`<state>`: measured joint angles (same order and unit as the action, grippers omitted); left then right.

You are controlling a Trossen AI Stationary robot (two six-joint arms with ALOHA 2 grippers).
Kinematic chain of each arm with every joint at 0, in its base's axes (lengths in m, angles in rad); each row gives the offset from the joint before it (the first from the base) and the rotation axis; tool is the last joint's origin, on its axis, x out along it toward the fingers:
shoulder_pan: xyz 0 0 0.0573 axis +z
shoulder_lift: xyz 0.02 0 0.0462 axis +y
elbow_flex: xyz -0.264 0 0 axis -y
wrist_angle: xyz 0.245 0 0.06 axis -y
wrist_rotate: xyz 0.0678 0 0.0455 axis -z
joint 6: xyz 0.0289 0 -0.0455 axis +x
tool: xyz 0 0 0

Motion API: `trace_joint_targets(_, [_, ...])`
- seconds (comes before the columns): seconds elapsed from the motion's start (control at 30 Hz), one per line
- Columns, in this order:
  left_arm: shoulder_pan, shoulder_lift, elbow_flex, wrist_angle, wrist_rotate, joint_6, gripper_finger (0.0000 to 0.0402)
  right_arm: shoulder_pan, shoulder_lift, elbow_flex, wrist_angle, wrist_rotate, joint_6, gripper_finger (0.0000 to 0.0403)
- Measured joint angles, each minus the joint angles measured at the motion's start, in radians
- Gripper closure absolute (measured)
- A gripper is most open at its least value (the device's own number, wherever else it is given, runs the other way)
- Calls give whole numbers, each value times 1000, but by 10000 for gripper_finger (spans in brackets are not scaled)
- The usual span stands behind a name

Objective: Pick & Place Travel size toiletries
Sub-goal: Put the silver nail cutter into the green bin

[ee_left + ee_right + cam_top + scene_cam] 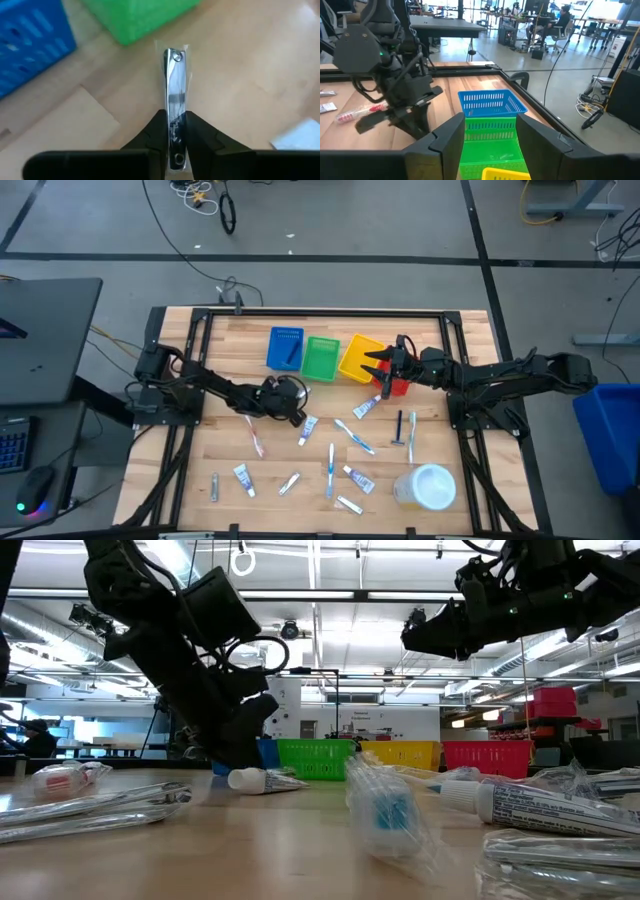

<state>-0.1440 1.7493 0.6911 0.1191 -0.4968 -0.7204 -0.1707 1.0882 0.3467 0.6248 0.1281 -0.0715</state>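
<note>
My left gripper [296, 416] sits low over the table's middle, in front of the blue basket [286, 347], and is shut on a shiny metal nail clipper [175, 85] in clear wrap. My right gripper [378, 363] hovers open above the yellow basket [358, 356] and red basket [398, 385], touching nothing. In the right wrist view its fingers [445, 145] frame the green basket [492, 145]. Small white tubes and thin toothbrushes [361, 438] lie flat across the table's near half. My left gripper [176, 131] pinches the nail clipper's near end [175, 117] between its two fingers [159, 131]. The clipper runs along the fingers and sticks out ahead of them toward the green basket [140, 17]. Whether it is clear of the table I cannot tell.
Four baskets stand in a row at the far side: blue, green [321, 357], yellow, red. A large round translucent container [428, 486] stands near the table's near right corner. Wrapped tubes [520, 805] lie close to the low camera. Bare wood shows on the table's left.
</note>
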Motion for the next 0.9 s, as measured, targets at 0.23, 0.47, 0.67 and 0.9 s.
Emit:
trace_joint_targets(0.23, [-39,-36,76,-1,3,72,346,0,0,0,-8,0,0,217])
trace_joint_targets(0.47, [0,-36,207,4,-75,211,339,0,0,0,-23,1,0,216])
trace_joint_targets(0.67, [106,-37,259,2,-75,257,343,0,0,0,-25,1,0,216])
trace_joint_targets(0.9, [254,7,261,23,95,276,337,0,0,0,-24,1,-3,217])
